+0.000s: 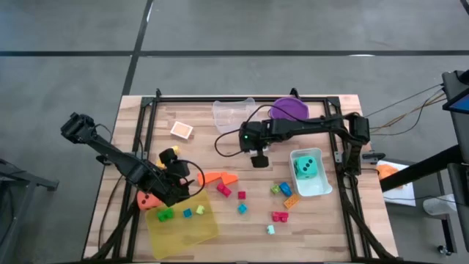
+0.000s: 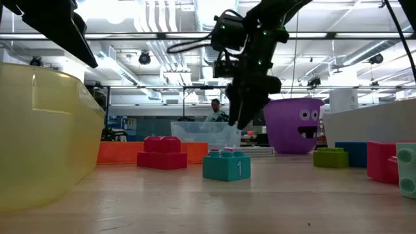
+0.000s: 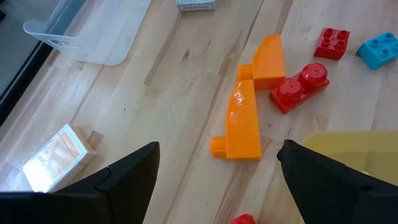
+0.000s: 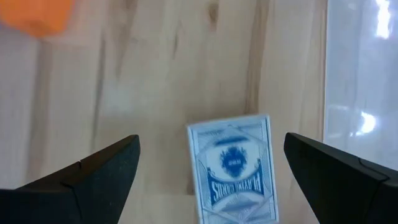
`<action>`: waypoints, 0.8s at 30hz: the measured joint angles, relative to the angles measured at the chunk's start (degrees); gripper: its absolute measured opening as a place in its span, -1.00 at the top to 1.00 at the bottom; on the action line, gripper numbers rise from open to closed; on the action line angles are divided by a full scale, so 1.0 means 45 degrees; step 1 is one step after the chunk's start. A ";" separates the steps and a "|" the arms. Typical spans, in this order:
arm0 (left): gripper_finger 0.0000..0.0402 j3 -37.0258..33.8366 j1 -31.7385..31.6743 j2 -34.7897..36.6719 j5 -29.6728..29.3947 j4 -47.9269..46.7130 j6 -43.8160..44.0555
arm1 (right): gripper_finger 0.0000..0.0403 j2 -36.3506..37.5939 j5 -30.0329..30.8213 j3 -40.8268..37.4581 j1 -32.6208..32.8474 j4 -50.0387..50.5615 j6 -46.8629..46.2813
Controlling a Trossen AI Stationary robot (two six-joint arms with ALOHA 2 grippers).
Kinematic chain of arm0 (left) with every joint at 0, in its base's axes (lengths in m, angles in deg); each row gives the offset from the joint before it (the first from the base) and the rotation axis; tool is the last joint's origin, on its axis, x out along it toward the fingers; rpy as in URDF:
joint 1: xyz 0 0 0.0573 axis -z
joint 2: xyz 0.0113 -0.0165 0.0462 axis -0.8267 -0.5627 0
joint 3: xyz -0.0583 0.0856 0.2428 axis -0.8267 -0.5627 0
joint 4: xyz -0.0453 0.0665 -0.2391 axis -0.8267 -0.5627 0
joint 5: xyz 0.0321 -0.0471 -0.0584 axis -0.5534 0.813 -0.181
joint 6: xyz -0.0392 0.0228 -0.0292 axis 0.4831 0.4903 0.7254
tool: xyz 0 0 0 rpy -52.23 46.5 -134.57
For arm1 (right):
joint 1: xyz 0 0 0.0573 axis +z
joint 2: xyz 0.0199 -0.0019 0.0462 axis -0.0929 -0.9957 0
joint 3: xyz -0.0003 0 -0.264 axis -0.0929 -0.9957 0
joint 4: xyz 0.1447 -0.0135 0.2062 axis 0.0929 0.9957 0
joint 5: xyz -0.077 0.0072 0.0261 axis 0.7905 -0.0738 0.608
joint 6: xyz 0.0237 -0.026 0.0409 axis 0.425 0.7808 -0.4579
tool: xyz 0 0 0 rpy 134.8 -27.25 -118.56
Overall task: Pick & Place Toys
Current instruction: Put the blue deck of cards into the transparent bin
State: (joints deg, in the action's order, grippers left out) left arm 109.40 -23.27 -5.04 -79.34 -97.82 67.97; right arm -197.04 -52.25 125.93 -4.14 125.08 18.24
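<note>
1. Dark fingers of the right gripper (image 4: 208,180) stand spread wide with nothing between them, hanging over a blue-backed card pack (image 4: 235,168) that lies flat on the wooden table (image 1: 220,227)
2. Just beside that pack lies the edge of the clear plastic tub (image 1: 233,114), and the purple bucket (image 1: 289,108) stands near it
3. Left gripper (image 3: 217,177) is also spread and holds nothing, well above the table's left front
4. Ahead of its fingers lie two orange wedge pieces (image 3: 244,121) touching end to end, with a red brick (image 3: 300,88) against them
5. Farther off sit another red brick (image 3: 331,43) and a blue brick (image 3: 379,50)
6. Deep yellow tub (image 1: 183,224) carries small green and blue bricks; the teal die (image 1: 306,167) rests in a pale tub to the right
</note>
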 joint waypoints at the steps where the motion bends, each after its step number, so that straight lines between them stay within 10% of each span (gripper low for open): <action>1: -0.62 0.0000 0.0000 0.0000 0.0005 0.0019 0.0005 | -0.94 0.0000 0.0088 -0.0089 -0.0046 0.0000 -0.0077; 24: -0.62 0.0000 0.0005 0.0000 0.0138 0.0178 0.0015 | -0.94 0.0000 0.0104 -0.0802 -0.0731 -0.1075 -0.0240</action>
State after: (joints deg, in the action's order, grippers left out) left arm 109.40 -23.25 -5.04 -78.72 -97.02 68.03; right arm -197.04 -51.78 122.32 -7.43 120.24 17.16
